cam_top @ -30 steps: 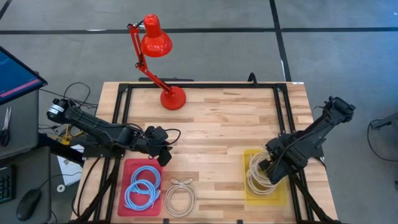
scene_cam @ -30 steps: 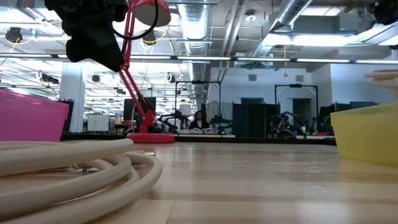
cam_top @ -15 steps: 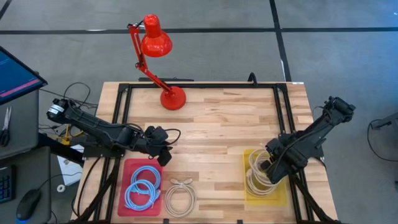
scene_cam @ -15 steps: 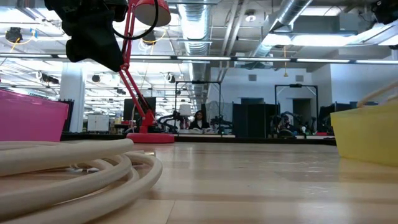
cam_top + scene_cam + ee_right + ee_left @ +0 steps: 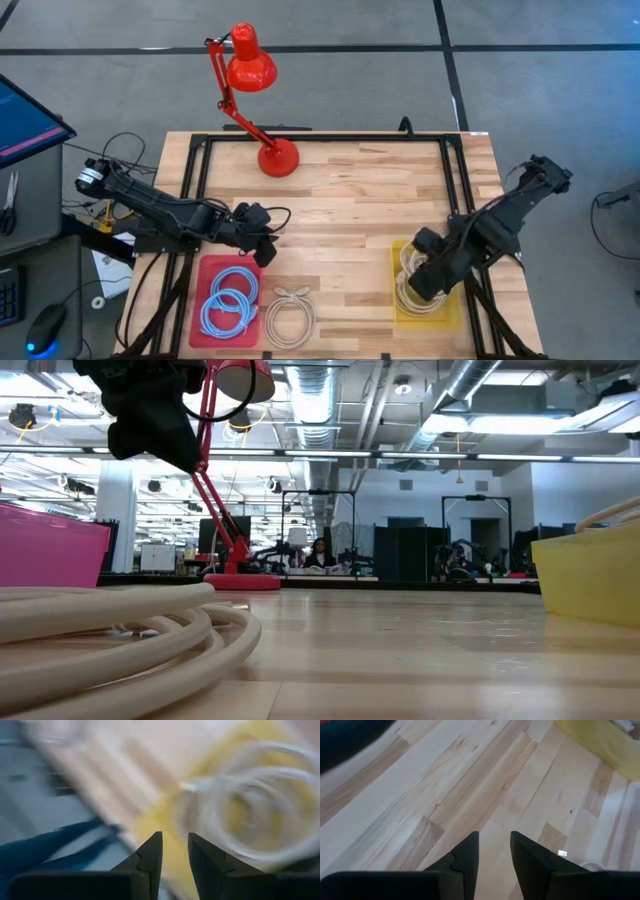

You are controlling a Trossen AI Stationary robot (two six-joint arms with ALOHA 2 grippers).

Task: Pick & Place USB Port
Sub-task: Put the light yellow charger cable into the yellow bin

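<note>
A white coiled cable [image 5: 290,318] lies flat on the wood near the table's near edge and fills the low view's foreground [image 5: 120,630]. A pink tray [image 5: 200,268] holds blue coiled cables [image 5: 228,303]. A yellow tray [image 5: 450,312] holds another white cable coil [image 5: 405,288]; its loop shows above the tray's rim [image 5: 610,515]. My left gripper [image 5: 262,243] hovers over the pink tray's far right corner, fingers slightly open [image 5: 494,851] over bare wood. My right gripper [image 5: 420,283] hovers over the yellow tray's coil [image 5: 250,810], fingers apart [image 5: 175,851], nothing between them.
A red desk lamp [image 5: 262,110] stands with its base [image 5: 278,157] near the far edge. A black metal frame [image 5: 320,138] runs around the tabletop. Bare wood [image 5: 350,220] spans the middle between the two arms. A monitor and cables sit beyond the table's left edge.
My right gripper has swung a little toward the table's left and near edge over the yellow tray, and its wrist view is blurred. In the low view, the white cable loop above the yellow tray's rim has sunk lower. The left arm has kept still.
</note>
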